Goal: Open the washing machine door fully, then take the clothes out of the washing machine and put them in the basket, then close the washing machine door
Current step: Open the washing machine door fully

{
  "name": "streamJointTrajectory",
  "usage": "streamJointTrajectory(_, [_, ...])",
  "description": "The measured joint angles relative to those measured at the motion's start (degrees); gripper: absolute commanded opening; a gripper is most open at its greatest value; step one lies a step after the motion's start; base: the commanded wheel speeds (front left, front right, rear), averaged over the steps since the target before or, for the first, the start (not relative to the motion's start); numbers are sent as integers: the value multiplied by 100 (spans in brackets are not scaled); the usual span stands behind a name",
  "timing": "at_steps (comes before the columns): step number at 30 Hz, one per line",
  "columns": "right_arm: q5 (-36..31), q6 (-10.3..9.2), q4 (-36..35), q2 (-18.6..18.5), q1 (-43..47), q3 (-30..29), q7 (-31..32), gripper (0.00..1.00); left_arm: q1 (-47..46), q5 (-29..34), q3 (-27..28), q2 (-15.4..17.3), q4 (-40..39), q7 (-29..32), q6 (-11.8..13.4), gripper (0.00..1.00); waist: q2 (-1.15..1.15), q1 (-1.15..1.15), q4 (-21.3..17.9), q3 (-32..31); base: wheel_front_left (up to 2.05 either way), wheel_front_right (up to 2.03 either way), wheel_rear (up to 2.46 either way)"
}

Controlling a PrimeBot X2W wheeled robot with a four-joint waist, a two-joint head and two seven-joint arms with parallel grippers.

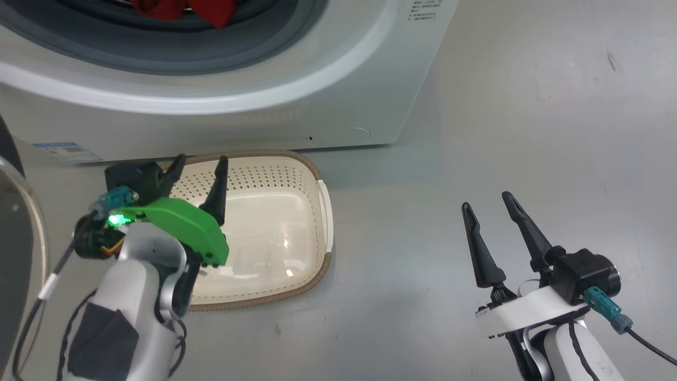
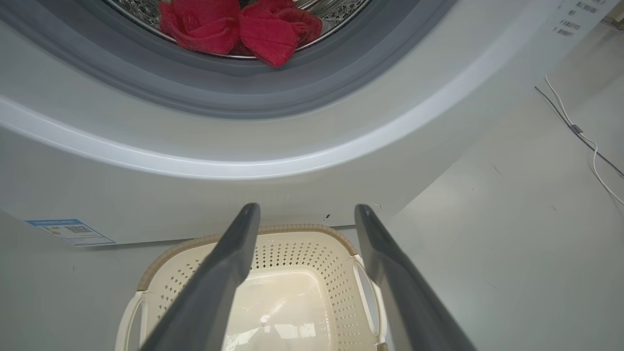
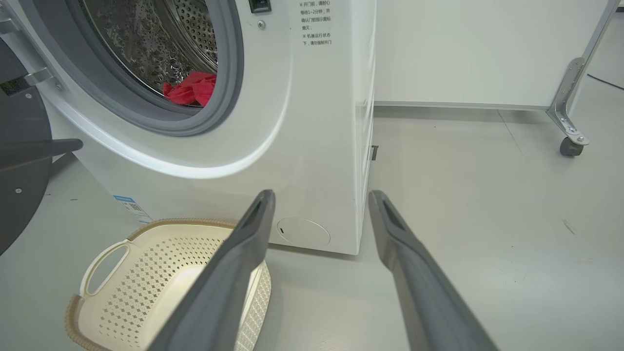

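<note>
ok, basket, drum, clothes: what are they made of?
Basket: looks like moulded cream plastic, with a glossy floor, punched holes and a brown woven-look rim.
Drum: shiny perforated metal, likely stainless steel.
Clothes: soft red fabric, matte and crumpled; fibre unclear.

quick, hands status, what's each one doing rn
Left hand: open, holding nothing, above the basket.
Right hand: open, holding nothing.
</note>
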Motion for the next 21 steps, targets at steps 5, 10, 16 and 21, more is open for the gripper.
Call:
streamJointTrajectory(5, [185, 16, -115, -10, -261, 189, 0, 100, -877, -35, 186, 111, 52, 283, -52, 100, 0, 0, -167, 394, 0, 0, 0])
streamJointTrajectory(10, [309, 18, -220, -15, -552, 366, 0, 100, -1784, -34, 386, 322, 83, 446, -73, 100, 0, 0, -352, 794, 0, 0, 0])
streamJointTrajectory(16, [498, 18, -229, -19, -856, 645, 0, 100, -2717, 23, 546, 568, 310, 477, -159, 100, 0, 0, -589, 1218, 0, 0, 0])
streamJointTrajectory(21, [588, 19, -229, -20, -1034, 871, 0, 100, -3337, 45, 712, 738, 560, 477, -162, 100, 0, 0, -822, 1474, 0, 0, 0])
